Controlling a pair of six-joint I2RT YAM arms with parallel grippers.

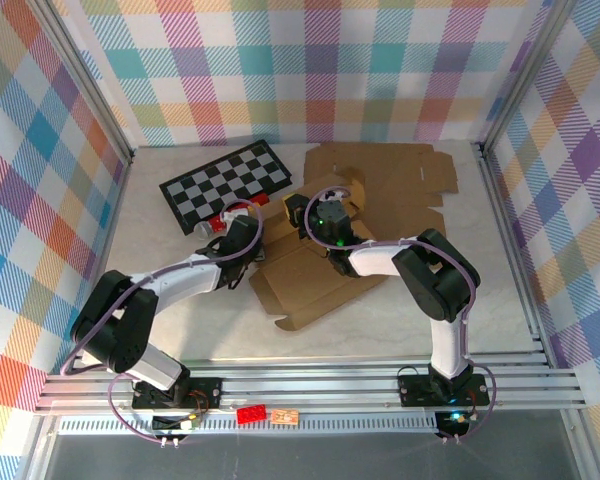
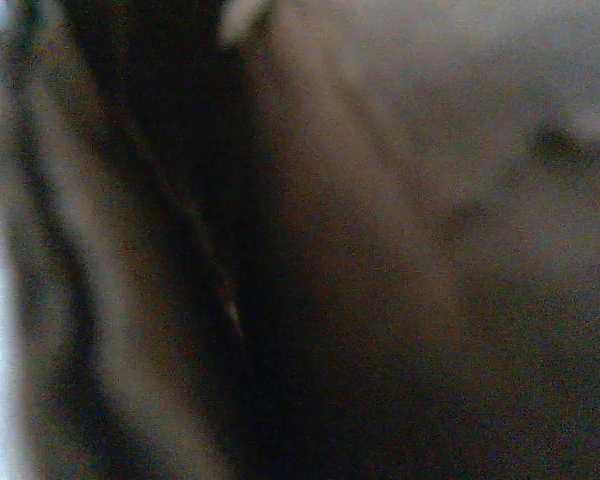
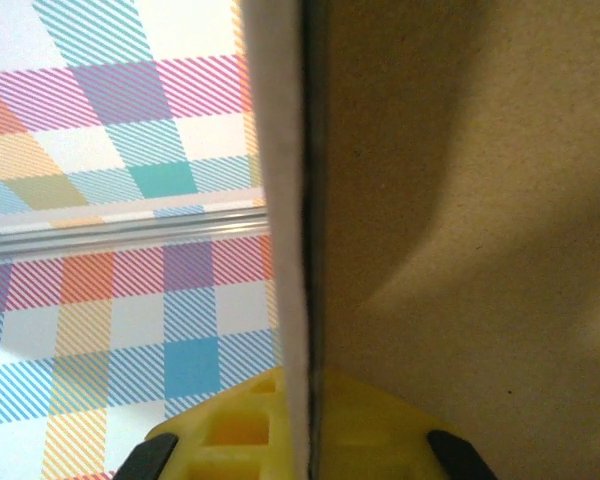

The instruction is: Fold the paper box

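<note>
The paper box (image 1: 310,285) lay half-folded in the middle of the frame. The right gripper (image 1: 305,212) was pinching one raised flap of it. The left gripper (image 1: 252,210) sat against the box's upper left edge; I couldn't tell how its jaws stood.

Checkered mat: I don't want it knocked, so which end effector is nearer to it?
Left. The left end effector is at the mat's near edge; the right end effector is just past its right corner, pinching the box.
</note>
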